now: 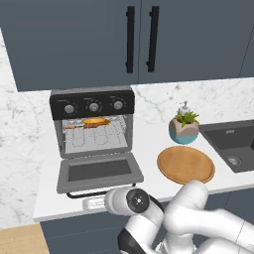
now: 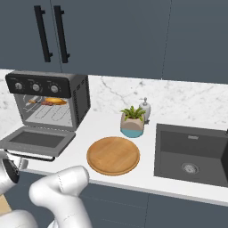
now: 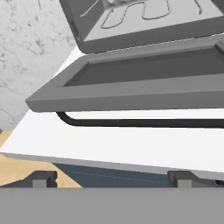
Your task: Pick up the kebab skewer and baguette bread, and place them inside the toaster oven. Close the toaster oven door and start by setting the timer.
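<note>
Loading looks done: one baguette bread (image 1: 96, 120) and one kebab skewer (image 1: 75, 126) on the upper rack of the one toaster oven (image 1: 92, 122). Door-closing step in hand: toaster oven door (image 1: 98, 171) flat open, gripper (image 3: 112, 178) released and empty, low in front of the black bar handle (image 3: 131, 123). Next likely calls for getting under the handle and lifting; then one of three knobs (image 1: 118, 104) for the timer.

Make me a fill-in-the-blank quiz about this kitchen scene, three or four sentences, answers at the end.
1. The toaster oven door hangs ____.
2. The baguette bread and kebab skewer lie inside the ____.
3. The round wooden plate has ____ on it.
4. The potted plant stands between the toaster oven and the ____.

Answers: open; toaster oven; nothing; sink
</note>
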Robot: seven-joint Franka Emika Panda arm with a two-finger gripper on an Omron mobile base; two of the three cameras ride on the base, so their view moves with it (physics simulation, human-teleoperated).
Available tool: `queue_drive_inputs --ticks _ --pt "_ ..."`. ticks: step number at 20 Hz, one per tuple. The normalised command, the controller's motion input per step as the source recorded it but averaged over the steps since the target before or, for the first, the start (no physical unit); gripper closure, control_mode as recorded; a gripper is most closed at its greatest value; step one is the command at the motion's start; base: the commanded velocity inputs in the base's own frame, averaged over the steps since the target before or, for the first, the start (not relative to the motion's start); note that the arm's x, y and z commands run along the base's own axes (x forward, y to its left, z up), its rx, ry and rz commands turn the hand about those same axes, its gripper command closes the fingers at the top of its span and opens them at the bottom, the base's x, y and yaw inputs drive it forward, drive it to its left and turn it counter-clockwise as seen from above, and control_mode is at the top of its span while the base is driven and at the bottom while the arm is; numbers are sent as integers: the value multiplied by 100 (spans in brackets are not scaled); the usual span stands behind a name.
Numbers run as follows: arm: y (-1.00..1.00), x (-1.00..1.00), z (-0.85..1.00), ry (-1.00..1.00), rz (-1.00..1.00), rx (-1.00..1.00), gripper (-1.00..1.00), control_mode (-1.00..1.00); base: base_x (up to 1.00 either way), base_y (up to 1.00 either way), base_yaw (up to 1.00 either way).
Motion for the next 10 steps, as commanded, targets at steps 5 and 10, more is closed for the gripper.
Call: queue_drive_inputs --ticks 5,10 --pt "10 27 -25 0 0 0 -100 -100 0 0 0" --pt "0 19 -37 -4 0 0 -100 -100 0 0 0"
